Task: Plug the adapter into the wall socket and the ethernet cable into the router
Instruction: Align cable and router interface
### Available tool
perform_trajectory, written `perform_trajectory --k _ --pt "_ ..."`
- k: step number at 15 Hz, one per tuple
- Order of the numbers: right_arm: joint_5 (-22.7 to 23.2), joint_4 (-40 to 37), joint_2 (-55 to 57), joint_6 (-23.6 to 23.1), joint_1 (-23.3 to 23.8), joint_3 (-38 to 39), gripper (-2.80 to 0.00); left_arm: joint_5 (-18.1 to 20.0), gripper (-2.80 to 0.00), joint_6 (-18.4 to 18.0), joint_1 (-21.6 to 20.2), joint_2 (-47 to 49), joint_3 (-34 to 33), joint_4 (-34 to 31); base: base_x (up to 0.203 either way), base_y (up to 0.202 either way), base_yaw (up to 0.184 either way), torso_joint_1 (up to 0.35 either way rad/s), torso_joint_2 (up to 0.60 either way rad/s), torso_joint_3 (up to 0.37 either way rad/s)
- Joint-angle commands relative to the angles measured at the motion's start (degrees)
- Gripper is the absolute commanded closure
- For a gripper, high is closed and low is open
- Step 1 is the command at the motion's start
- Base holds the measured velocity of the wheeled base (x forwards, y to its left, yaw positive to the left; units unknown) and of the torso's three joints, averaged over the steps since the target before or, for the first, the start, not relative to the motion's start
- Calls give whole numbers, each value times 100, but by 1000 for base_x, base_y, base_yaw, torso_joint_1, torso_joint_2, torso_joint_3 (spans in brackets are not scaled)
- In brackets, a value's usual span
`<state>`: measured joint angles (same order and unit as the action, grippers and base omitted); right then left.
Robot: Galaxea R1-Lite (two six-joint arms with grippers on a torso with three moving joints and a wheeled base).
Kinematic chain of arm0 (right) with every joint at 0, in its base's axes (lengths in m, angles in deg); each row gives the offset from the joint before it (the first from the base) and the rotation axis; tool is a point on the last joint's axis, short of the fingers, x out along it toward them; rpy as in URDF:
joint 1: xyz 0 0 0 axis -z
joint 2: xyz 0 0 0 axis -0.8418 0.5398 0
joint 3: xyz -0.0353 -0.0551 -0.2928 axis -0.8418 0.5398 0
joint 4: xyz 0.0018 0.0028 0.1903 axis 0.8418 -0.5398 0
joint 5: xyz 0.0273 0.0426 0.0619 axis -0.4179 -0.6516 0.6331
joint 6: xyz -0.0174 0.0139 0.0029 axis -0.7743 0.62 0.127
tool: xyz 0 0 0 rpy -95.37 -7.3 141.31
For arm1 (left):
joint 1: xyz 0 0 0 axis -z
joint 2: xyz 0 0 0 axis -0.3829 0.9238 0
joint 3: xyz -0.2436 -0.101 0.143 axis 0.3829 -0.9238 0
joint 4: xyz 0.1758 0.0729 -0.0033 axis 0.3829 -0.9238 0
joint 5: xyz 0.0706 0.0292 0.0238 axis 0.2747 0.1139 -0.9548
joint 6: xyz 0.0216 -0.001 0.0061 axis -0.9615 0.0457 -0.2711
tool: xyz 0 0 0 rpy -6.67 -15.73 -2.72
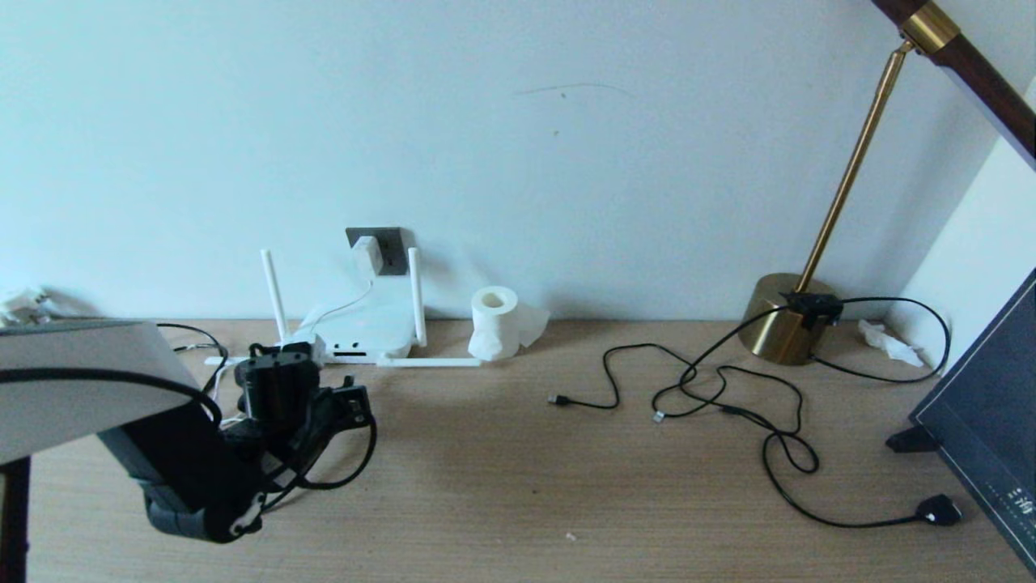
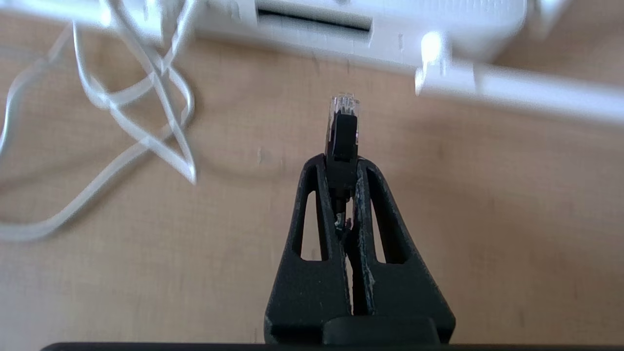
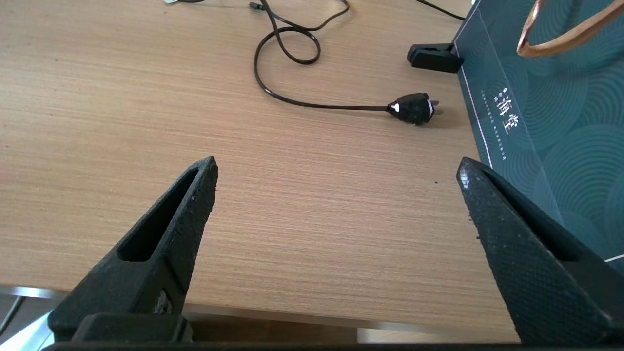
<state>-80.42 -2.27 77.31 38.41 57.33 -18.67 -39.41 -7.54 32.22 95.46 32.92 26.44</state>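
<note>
The white adapter (image 1: 367, 253) sits plugged into the dark grey wall socket (image 1: 390, 248), and its thin white cord (image 2: 146, 97) runs down beside the router. The flat white router (image 1: 358, 328) lies against the wall with two antennas upright and two lying flat. My left gripper (image 2: 342, 163) is shut on the ethernet cable's plug (image 2: 342, 124), which sticks out past the fingertips and points at the router's (image 2: 399, 29) dark port edge, a short gap away. The black cable (image 1: 356, 453) loops behind the left gripper (image 1: 279, 356). My right gripper (image 3: 336, 165) hangs open over the table's front right edge, holding nothing.
A toilet-paper roll (image 1: 494, 322) stands right of the router. Thin black cables (image 1: 712, 389) sprawl across the right half, ending in a black mains plug (image 3: 412, 108). A brass lamp base (image 1: 789, 317) stands at the back right, and a dark teal bag (image 3: 546, 97) at the right edge.
</note>
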Motion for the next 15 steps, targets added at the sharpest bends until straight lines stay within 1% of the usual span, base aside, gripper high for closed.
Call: perform_trajectory --k 1,6,7,8,9,11,13,15 --pt "4 -31 10 41 0 -5 -280 -5 0 2 1 145 172 44 0 0 0 0 0 0" --pt "-42 -31 10 601 -9 -21 -280 67 0 -29 -4 140 209 44 0 0 0 0 0 0" --pt "-49 -31 10 601 -9 -14 -280 102 0 -142 -28 148 204 44 0 0 0 0 0 0" --pt "-49 -31 10 601 -9 -14 -280 217 0 -242 -46 149 193 44 0 0 0 0 0 0" --pt "-49 -31 10 601 -9 -14 -280 287 0 -271 -47 140 206 44 0 0 0 0 0 0" --pt "-49 -31 10 605 -9 -14 -280 296 0 -322 -47 127 280 53 0 0 0 0 0 0" --pt "-49 -31 10 607 -9 -14 -280 323 0 -472 -107 87 317 53 0 0 0 0 0 0" --pt "-49 -31 10 606 -9 -14 -280 523 0 -623 -240 88 324 52 0 0 0 0 0 0"
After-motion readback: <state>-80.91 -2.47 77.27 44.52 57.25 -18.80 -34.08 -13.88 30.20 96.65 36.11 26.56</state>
